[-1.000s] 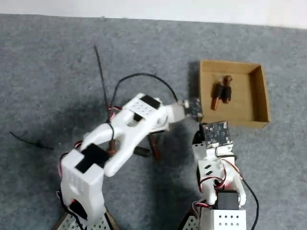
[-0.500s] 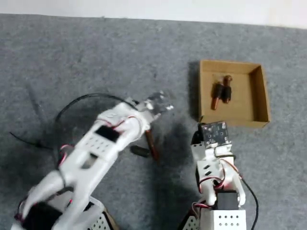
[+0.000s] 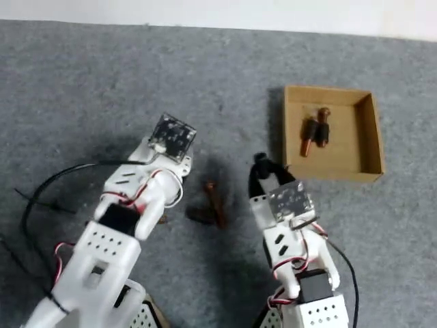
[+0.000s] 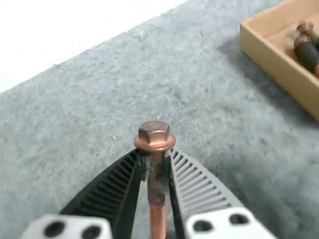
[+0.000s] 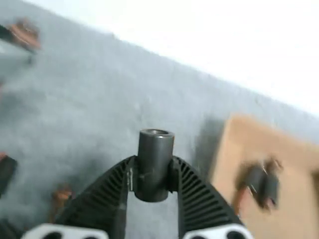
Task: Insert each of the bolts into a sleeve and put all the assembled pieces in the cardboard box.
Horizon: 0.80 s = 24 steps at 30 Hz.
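My left gripper point(image 4: 155, 172) is shut on a copper bolt point(image 4: 154, 137), which stands head up between the fingers. My right gripper point(image 5: 153, 174) is shut on a black sleeve point(image 5: 155, 149), held upright with its open end up; in the high view that gripper point(image 3: 263, 172) sits between the loose parts and the cardboard box point(image 3: 365, 147). Two assembled pieces point(image 3: 314, 131) lie inside the box. A loose bolt point(image 3: 214, 199) and a loose black sleeve point(image 3: 199, 215) lie together on the grey mat between the two arms.
The left arm's wrist point(image 3: 171, 137) is left of the loose parts, with a small copper piece point(image 3: 162, 219) beside the arm. A black cable point(image 3: 44, 202) trails at the far left. The grey mat ends at a white wall at the back.
The left arm has swung back from near the box to the left side of the mat. The right arm has leaned forward and left, bringing its sleeve closer to the loose parts.
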Available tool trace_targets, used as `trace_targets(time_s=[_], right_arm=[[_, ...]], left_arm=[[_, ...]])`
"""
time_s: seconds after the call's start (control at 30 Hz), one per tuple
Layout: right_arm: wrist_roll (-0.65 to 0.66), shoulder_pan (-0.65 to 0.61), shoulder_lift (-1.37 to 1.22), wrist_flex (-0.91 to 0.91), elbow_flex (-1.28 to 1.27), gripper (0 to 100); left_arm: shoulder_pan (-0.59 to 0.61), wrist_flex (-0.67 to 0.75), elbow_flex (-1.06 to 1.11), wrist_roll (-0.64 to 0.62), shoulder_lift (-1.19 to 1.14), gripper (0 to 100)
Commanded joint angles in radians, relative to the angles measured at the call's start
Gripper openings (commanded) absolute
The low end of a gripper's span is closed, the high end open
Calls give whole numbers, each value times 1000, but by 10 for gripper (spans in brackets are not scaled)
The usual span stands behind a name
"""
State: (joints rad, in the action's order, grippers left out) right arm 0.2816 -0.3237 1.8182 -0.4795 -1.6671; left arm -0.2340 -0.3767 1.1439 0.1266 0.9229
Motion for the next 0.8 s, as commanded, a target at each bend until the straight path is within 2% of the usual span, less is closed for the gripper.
trace_targets(time_s=[0.0,0.2,0.37,0.5,0.6,0.77], right_arm=[[-9,-101,19,111,-124,4],[-8,-269,18,285,-124,4],[-8,-377,16,302,-125,4],[-9,-380,18,228,-125,4],[-9,-378,18,196,-125,4],[-8,-375,18,176,-127,4]], left_arm=[[7,23,19,-23,119,5],[7,23,113,-25,343,5],[7,25,211,-69,590,5],[7,25,286,-172,806,5],[1,25,314,-192,929,5],[-1,169,340,-192,866,5]])
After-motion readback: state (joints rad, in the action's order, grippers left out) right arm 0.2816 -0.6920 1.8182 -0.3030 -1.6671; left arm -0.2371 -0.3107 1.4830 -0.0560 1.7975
